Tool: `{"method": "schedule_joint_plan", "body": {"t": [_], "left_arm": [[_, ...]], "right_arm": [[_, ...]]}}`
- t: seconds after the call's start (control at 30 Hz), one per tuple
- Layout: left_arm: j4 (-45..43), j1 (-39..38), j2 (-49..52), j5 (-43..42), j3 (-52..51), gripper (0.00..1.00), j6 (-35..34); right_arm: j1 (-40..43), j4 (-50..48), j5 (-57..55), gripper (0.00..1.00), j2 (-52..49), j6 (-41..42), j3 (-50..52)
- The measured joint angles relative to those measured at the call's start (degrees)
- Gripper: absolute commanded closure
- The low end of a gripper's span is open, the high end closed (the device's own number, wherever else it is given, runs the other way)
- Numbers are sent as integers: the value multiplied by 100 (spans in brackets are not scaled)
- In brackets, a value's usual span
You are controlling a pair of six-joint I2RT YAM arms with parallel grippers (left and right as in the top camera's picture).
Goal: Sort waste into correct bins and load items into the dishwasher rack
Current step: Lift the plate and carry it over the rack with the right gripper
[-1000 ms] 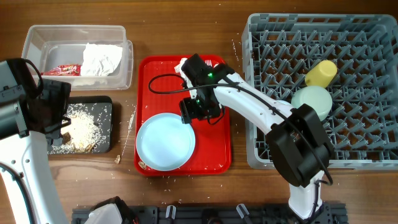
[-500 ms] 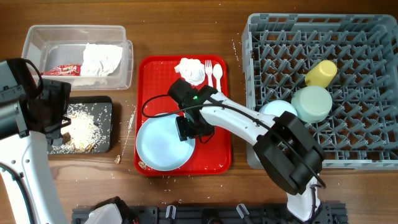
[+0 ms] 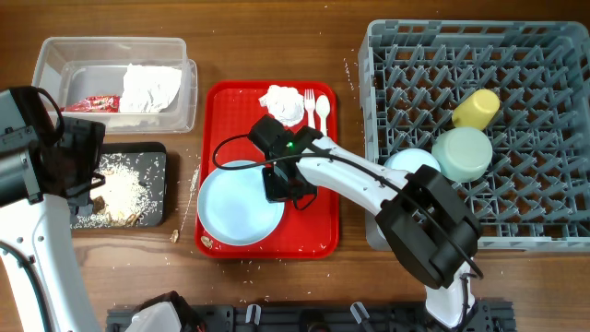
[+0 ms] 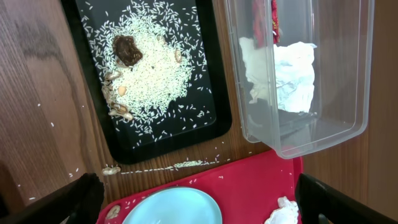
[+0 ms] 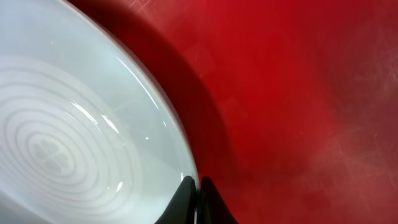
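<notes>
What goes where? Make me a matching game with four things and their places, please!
Things:
1. yellow cup
2. red wrapper
3. rice
4. white fork

Places:
A. on the red tray
B. in the black tray
C. in the grey rack
D. in the clear tub

Pairs: 1-C, 2-D, 3-B, 4-A

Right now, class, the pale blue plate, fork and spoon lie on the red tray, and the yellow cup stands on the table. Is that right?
No. The yellow cup is not on the table: the overhead view shows it inside the dishwasher rack, beside the mint-green bowl. The pale blue plate, fork and spoon do lie on the red tray.
</notes>
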State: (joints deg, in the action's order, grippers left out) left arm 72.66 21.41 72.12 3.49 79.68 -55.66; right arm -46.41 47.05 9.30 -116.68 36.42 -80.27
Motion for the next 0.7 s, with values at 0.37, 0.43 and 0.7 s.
{"method": "schedule_joint_plan", "body": {"t": [0.37,0.43,0.7], "left_arm": [[0,0,0,0,0,0,0],[0,0,0,0,0,0,0],[0,0,0,0,0,0,0]], "right_arm": [[284,-2,7,96,354,-22,4],[450,2,2,96,719,-66,4],[1189,24,-83,95,2245,-372,4]]}}
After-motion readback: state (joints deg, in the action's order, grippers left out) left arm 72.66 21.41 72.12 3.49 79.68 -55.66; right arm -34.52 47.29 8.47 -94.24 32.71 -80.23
